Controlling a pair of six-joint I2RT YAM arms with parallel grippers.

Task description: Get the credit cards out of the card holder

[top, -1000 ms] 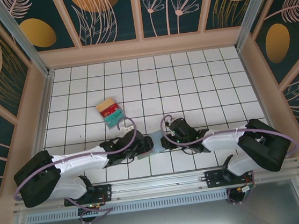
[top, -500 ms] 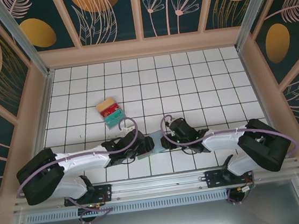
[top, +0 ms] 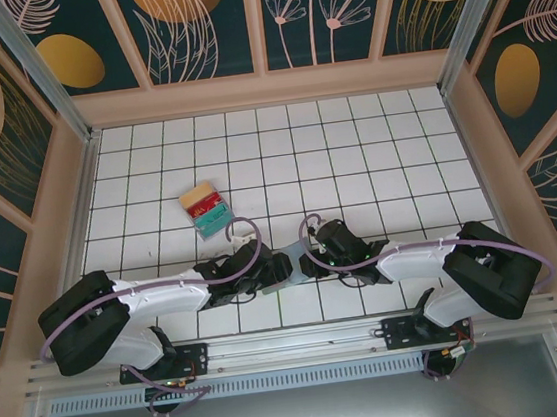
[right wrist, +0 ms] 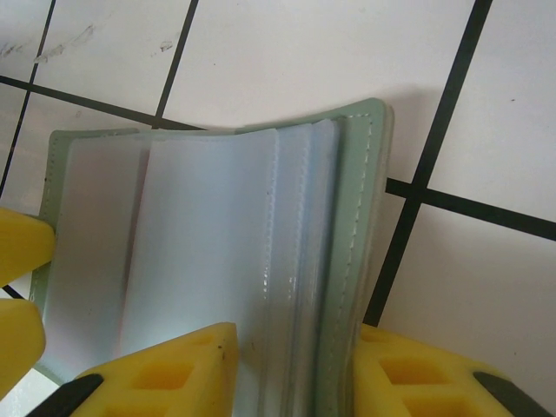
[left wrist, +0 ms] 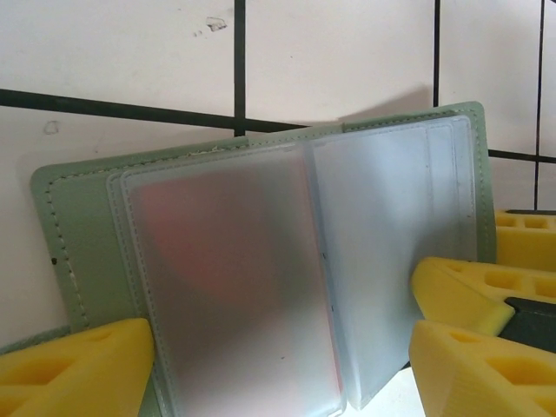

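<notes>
The grey-green card holder (top: pixel 283 268) hangs open between my two grippers, just above the near middle of the table. My right gripper (right wrist: pixel 291 347) is shut on the right leaf (right wrist: pixel 356 217) and its frosted sleeves. My left gripper (left wrist: pixel 282 365) is open, its yellow fingers (left wrist: pixel 78 365) wide apart on either side of the sleeves (left wrist: pixel 234 287). A reddish credit card (left wrist: pixel 204 252) shows faintly through the left sleeve. Other credit cards, tan, red and teal, lie in a small stack (top: pixel 204 209) on the table, beyond the left gripper (top: pixel 264 276).
The white gridded table (top: pixel 352 150) is walled by patterned panels (top: pixel 257 20) at the back and both sides. A metal rail (top: pixel 294 343) with the arm bases runs along the near edge. The right gripper's fingers (left wrist: pixel 460 287) reach into the left wrist view.
My left arm has slid to the right, bringing its gripper closer onto the card holder. The right arm and the holder have stayed put.
</notes>
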